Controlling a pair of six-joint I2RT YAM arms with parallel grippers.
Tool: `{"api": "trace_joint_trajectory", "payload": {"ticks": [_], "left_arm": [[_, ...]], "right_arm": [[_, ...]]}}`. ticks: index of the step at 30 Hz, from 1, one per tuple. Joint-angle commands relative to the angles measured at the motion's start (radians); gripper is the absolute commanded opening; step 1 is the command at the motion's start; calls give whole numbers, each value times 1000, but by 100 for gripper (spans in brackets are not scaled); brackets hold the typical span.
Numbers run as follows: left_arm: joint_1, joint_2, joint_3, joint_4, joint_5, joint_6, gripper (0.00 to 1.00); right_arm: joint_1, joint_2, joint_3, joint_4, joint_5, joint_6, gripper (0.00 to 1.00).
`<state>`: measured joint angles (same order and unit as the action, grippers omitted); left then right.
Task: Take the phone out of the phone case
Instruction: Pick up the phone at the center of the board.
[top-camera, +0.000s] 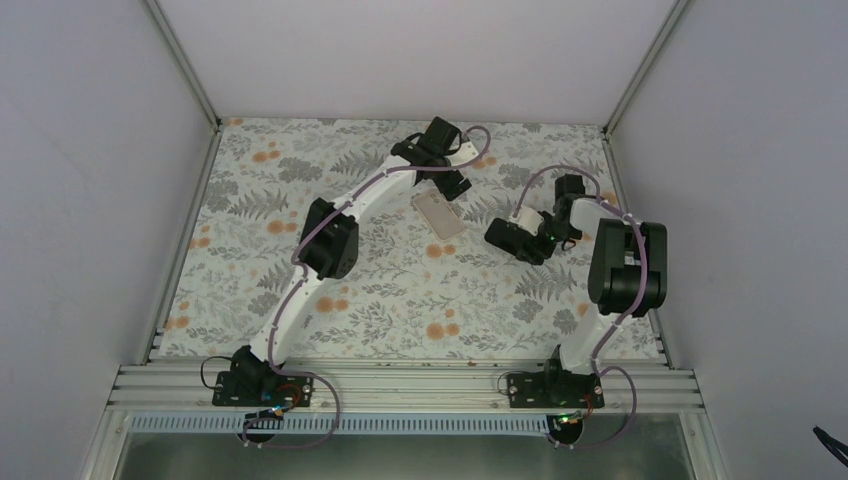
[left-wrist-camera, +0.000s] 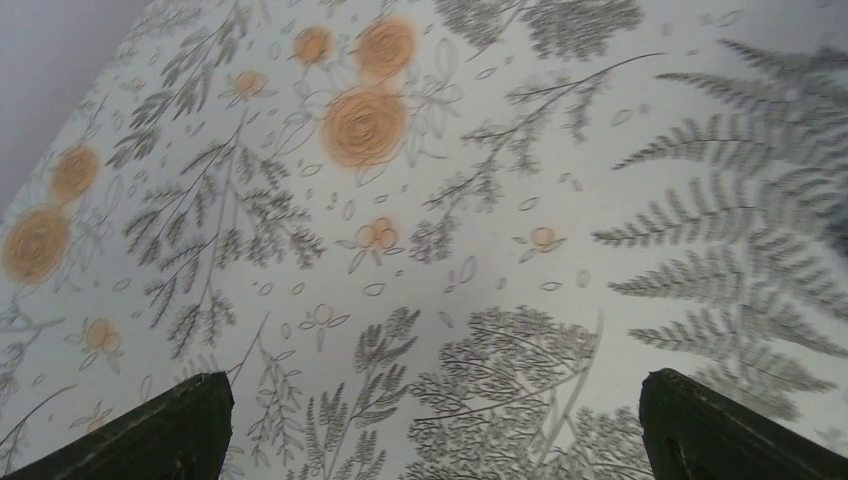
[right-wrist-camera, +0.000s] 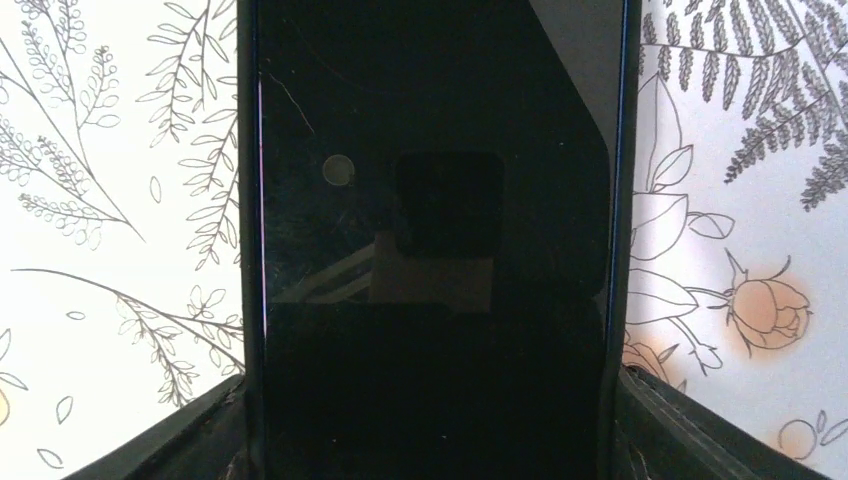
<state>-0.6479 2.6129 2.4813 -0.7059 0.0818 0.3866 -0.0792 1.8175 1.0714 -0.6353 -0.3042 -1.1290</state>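
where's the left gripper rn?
Top view: the left gripper sits over the far centre of the flower-print tablecloth, beside the far end of the pale rectangular slab. Its wrist view shows it open, only cloth between its fingers.

Overhead rear view, wrist close-ups — tablecloth shared

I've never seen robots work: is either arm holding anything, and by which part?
The right gripper clamps the dark phone by its two long side edges. The left gripper is open, holding nothing.
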Motion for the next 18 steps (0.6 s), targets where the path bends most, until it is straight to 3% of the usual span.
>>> {"api": "trace_joint_trajectory", "payload": {"ticks": [1, 7, 13, 18], "left_arm": [[4, -103, -25, -42, 149, 63, 100], [20, -119, 37, -216, 366, 110, 100], [39, -113, 78, -392, 623, 102, 100], [60, -116, 35, -395, 782, 2, 100]], "right_arm": [[4, -1, -76, 86, 98, -30, 74], [7, -117, -95, 89, 26, -4, 63], [60, -279, -41, 25, -62, 46, 63], [162, -349, 40, 11, -65, 129, 63]]}}
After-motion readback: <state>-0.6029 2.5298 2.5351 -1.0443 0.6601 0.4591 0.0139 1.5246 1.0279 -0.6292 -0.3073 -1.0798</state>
